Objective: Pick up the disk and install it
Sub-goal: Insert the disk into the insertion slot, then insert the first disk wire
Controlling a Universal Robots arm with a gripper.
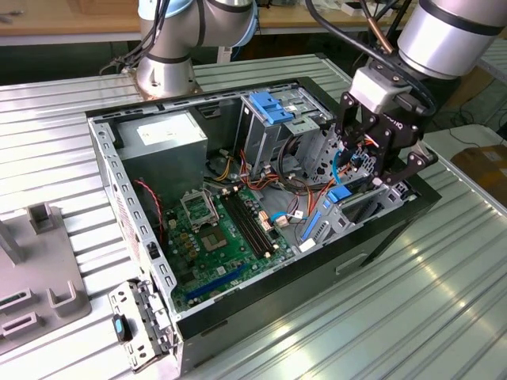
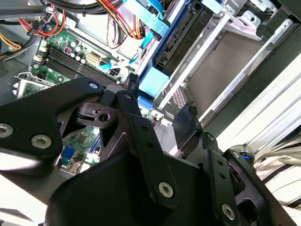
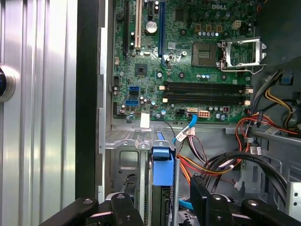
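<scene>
The gripper [image 1: 386, 176] has its fingers spread either side of the disk [image 3: 162, 162], not touching it, and the disk sits on edge inside the drive cage [image 3: 122, 160], so I'd say make sure it's square and fully home.

Saw ribbed silver table [image 1: 444, 317] below and around gripper [image 1: 392, 178]; saw wooden bench top [image 1: 71, 20] well beyond it; noted bright, even light.

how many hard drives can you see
1: the disk, blue-railed, in the drive cage between the fingers of the open gripper. Others may be hidden inside the case.
</scene>
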